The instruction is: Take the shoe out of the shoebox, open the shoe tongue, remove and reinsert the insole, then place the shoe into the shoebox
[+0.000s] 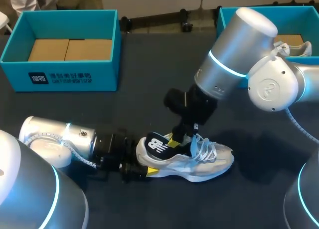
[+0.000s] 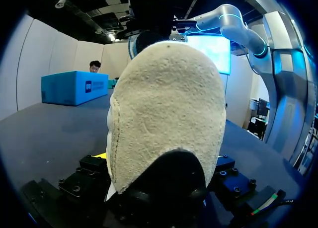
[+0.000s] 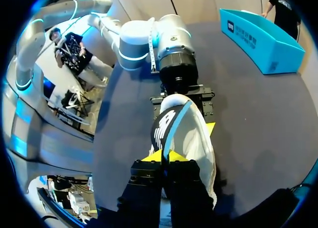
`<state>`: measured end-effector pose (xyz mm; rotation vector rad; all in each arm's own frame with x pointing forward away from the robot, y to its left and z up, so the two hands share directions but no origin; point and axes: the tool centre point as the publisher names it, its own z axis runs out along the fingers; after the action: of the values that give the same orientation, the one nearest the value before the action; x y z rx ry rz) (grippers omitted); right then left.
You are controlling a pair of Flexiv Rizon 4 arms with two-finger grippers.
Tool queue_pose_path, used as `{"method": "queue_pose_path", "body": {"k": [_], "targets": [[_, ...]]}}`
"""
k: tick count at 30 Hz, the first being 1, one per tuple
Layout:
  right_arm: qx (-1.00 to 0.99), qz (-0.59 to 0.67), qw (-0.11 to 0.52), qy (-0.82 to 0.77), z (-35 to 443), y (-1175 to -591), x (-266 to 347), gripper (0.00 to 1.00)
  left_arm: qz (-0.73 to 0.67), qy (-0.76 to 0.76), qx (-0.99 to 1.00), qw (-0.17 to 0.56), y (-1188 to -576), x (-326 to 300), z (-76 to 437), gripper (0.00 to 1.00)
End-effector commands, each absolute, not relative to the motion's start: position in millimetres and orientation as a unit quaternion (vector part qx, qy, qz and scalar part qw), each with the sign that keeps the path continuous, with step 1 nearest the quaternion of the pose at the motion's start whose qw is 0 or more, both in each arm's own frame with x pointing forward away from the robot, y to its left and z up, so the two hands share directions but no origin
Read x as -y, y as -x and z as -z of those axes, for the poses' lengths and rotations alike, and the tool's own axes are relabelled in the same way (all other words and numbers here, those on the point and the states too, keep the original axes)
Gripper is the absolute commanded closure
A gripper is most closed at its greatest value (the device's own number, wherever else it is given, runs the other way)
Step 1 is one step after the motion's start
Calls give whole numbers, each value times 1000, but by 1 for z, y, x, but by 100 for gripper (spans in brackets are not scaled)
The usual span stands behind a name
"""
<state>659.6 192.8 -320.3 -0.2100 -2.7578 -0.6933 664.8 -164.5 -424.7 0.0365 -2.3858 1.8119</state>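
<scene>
While the white sneaker (image 1: pixel 199 161) lies on the tabletop (image 1: pixel 149 79) at about 6 o'clock, toe toward 3 o'clock and well apart from the blue shoebox (image 1: pixel 60 67) at 10 o'clock, the left gripper (image 1: pixel 134 168) has its jaws clamped on the heel, and the right gripper (image 1: pixel 175 138) dips into the opening with jaws narrow, seemingly pinching the black insole (image 1: pixel 157 145). I think the left must press the heel firmly down, and the right must peel the insole out slowly, so the sneaker is not lifted together with it.
</scene>
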Motion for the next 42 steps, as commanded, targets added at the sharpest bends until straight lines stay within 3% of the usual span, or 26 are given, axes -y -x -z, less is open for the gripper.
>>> {"method": "queue_pose_path", "body": {"k": [1, 20, 30, 42], "targets": [[957, 245, 142, 66, 324, -660, -195, 100, -603, -12, 795, 72, -665, 162, 428, 100], [951, 273, 142, -7, 309, -657, -186, 100, -603, -12, 795, 72, -665, 162, 428, 100], [952, 226, 195, -63, 319, -666, -218, 100, -603, -12, 795, 72, -665, 162, 428, 100], [951, 220, 203, -74, 319, -667, -226, 100, -603, -12, 795, 72, -665, 162, 428, 100]]}}
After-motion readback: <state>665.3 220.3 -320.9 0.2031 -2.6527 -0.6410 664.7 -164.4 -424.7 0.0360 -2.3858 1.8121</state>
